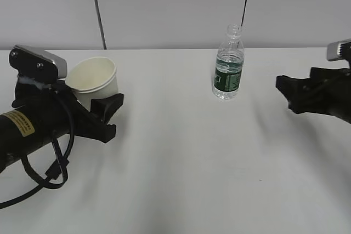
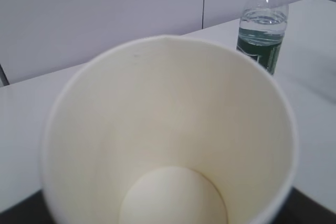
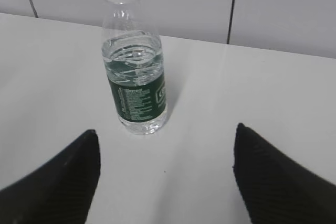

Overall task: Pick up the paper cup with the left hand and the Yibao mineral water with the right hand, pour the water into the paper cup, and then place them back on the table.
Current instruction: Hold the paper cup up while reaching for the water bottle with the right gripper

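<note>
The white paper cup [image 1: 94, 79] sits tilted between the fingers of my left gripper [image 1: 101, 105], which is shut on it at the left of the white table [image 1: 181, 163]. In the left wrist view the cup's cream inside [image 2: 168, 145] fills the frame and looks empty. The Yibao mineral water bottle [image 1: 228, 65] stands upright and uncapped at the middle back, partly filled with clear water. My right gripper [image 1: 284, 92] is open and empty, to the right of the bottle and apart from it. In the right wrist view the bottle [image 3: 136, 82] stands beyond the open gripper [image 3: 165, 137], left of its centre line.
A grey wall with dark vertical seams [image 1: 98, 9] runs behind the table's far edge. The left arm's black cable [image 1: 52, 171] loops over the table at the front left.
</note>
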You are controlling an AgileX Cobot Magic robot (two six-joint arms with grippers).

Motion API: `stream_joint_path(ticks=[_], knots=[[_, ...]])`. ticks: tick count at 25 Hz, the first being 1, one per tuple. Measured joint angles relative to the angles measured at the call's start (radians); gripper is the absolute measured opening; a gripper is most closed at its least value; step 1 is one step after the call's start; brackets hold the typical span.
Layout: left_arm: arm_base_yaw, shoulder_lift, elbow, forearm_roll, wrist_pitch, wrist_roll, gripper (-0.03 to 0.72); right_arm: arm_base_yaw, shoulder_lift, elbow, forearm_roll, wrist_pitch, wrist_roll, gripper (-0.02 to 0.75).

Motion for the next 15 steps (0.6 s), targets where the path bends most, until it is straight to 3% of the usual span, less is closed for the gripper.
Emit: stream_joint_path(ticks=[6, 15], knots=[[0.000, 0.000, 0.000, 0.000, 0.007, 0.000, 0.440, 0.118, 0.213, -0.146, 0.087, -0.072, -0.058, 0.590], [0.000, 0.000, 0.000, 0.000, 0.008, 0.000, 0.440, 0.130, 0.462, -0.331, 0.132, -0.198, -0.049, 0.669]])
